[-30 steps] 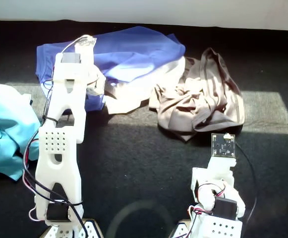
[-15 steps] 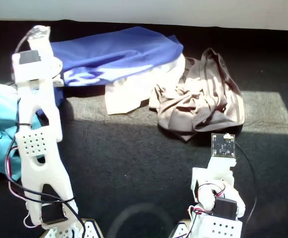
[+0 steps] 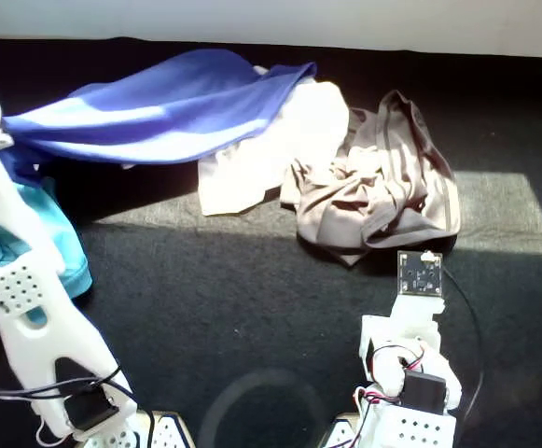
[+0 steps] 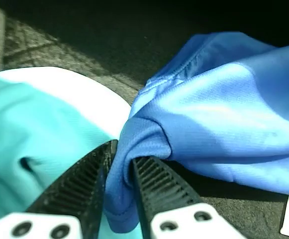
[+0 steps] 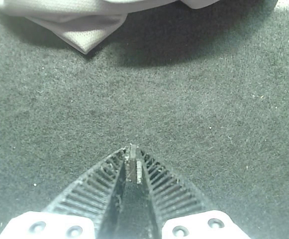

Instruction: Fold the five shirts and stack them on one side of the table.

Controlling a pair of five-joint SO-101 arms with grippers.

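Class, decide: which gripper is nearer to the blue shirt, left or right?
Left. The left gripper is shut on a bunched edge of the blue shirt, touching it. The right gripper is shut over bare table, well away from that shirt.

Hard sunlight bands, deep shadows

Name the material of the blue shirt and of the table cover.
Blue shirt: likely synthetic sports jersey, slightly shiny; a fine pinhole mesh knit shows. Table cover: probably felt or short-pile carpet, matte dark grey; fuzzy fibres and lint specks show.
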